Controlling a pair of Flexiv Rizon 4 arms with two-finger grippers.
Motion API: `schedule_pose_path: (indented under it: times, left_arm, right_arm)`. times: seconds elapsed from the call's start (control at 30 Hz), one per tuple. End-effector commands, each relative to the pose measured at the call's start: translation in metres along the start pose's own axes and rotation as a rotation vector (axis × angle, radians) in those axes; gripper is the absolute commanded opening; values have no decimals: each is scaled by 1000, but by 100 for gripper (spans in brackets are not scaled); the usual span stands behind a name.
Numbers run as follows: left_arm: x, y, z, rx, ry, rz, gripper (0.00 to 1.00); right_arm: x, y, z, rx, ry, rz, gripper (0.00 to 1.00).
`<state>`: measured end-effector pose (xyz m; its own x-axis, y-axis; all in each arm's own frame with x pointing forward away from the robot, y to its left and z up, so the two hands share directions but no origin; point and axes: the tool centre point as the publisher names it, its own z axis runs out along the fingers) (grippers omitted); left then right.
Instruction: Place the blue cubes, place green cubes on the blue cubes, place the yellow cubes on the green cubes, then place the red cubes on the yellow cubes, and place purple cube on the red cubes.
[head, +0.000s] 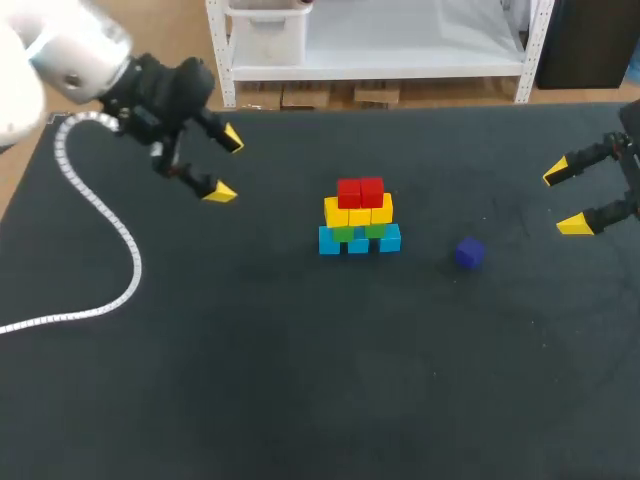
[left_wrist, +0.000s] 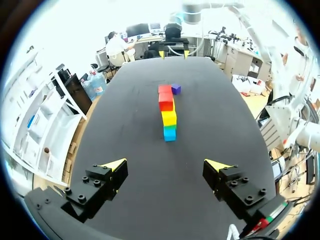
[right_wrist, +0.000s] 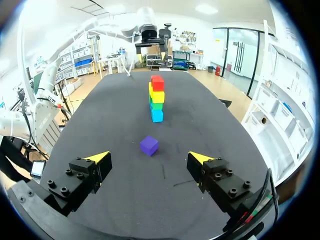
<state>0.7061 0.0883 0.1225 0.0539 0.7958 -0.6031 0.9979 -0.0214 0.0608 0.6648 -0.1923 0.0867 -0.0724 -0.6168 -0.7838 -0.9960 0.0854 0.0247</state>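
A stack of cubes stands mid-table: blue cubes at the base, green cubes on them, yellow cubes above, two red cubes on top. From the wrist views the stack lines up ahead of each gripper. A purple cube lies alone on the table to the right of the stack. My left gripper hangs open at the back left, empty. My right gripper is open at the right edge, empty, with the purple cube just ahead of it.
A white ribbed cable curls over the dark table at the left. A white shelf unit stands just behind the table's back edge.
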Motion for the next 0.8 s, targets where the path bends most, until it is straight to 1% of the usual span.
schedule_pose_path:
  times: [0.03,0.17,0.2,0.27,0.33,0.47,0.53,0.57,0.67,0.77,0.8]
  left_arm:
    - [15,-2,-12,21,-29,18,100]
    - [24,1,-18,41,-31,49,100]
    - [26,2,-20,47,-40,62,100]
    - [26,2,-20,47,-40,62,100]
    - [26,2,-20,47,-40,62,100]
    - [26,2,-20,47,-40,62,100]
    - [26,2,-20,47,-40,62,100]
    - [26,2,-20,47,-40,62,100]
    - [26,2,-20,47,-40,62,100]
    - [26,2,-20,47,-40,62,100]
    - [26,2,-20,47,-40,62,100]
  right_arm:
    - [0,0,0,0,-1,-1,100]
    - [0,0,0,0,-1,-1,100]
    - [-4,2,2,-13,-14,-58,100]
    - [-9,1,8,-36,21,-122,100]
    - [-16,1,15,-85,41,-218,100]
    - [-26,3,25,-249,83,-448,100]
    - [-28,6,30,-310,125,-547,100]
    - [-27,7,33,-350,137,-593,100]
    - [-20,11,44,-430,175,-701,100]
    - [-11,14,55,-507,191,-787,100]
    - [-10,14,59,-521,203,-821,100]
